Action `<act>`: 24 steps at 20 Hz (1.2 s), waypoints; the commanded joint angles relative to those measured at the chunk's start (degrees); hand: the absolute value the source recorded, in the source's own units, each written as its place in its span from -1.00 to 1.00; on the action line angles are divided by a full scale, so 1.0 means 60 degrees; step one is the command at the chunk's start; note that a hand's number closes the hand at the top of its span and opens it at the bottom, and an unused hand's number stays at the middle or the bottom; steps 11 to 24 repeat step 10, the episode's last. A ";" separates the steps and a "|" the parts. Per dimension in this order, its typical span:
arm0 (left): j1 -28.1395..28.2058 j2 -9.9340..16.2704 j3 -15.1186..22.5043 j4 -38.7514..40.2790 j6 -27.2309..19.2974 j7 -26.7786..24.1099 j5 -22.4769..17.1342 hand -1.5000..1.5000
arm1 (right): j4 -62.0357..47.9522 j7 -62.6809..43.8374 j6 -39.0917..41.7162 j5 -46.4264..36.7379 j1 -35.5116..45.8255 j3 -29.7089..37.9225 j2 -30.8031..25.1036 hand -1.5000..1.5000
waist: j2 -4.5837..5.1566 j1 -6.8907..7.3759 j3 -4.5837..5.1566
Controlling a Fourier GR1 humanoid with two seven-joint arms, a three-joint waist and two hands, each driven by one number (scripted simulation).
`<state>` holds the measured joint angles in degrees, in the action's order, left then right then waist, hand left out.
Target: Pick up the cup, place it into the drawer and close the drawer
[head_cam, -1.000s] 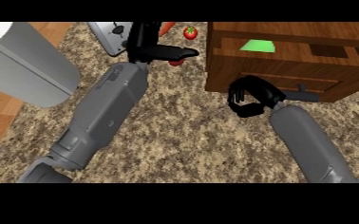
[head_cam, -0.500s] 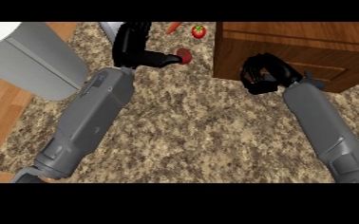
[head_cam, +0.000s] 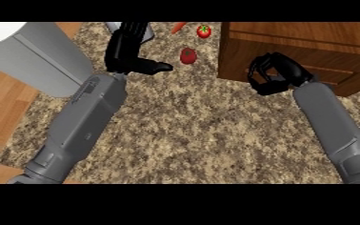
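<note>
Granite counter [head_cam: 190, 124], right hand [head_cam: 277, 74] curled, empty.

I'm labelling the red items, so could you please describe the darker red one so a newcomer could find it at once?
Start at the wooden drawer unit at the right of the counter. Just left of its front lies the darker red object, close to the left hand. Unlike the tomato behind it, it has no bright green top, and it is rounder than the orange carrot.
</note>
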<state>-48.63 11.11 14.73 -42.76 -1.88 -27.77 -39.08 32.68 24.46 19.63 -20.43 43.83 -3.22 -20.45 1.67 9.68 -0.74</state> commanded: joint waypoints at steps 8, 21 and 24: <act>0.0352 0.0142 0.0062 -0.0309 0.0464 0.0096 -0.0092 -1.00 | 0.0023 -0.0779 -0.0407 0.0332 0.1462 0.0982 -0.1400 1.00 | 0.0207 0.0500 0.0095; 0.0418 0.0196 0.0107 -0.0386 0.0597 0.0069 -0.0068 -1.00 | 0.0128 -0.0848 -0.0230 0.0437 0.1506 0.1011 -0.1403 1.00 | 0.0184 0.0576 0.0101; 0.0418 0.0196 0.0107 -0.0386 0.0597 0.0069 -0.0068 -1.00 | 0.0128 -0.0848 -0.0230 0.0437 0.1506 0.1011 -0.1403 1.00 | 0.0184 0.0576 0.0101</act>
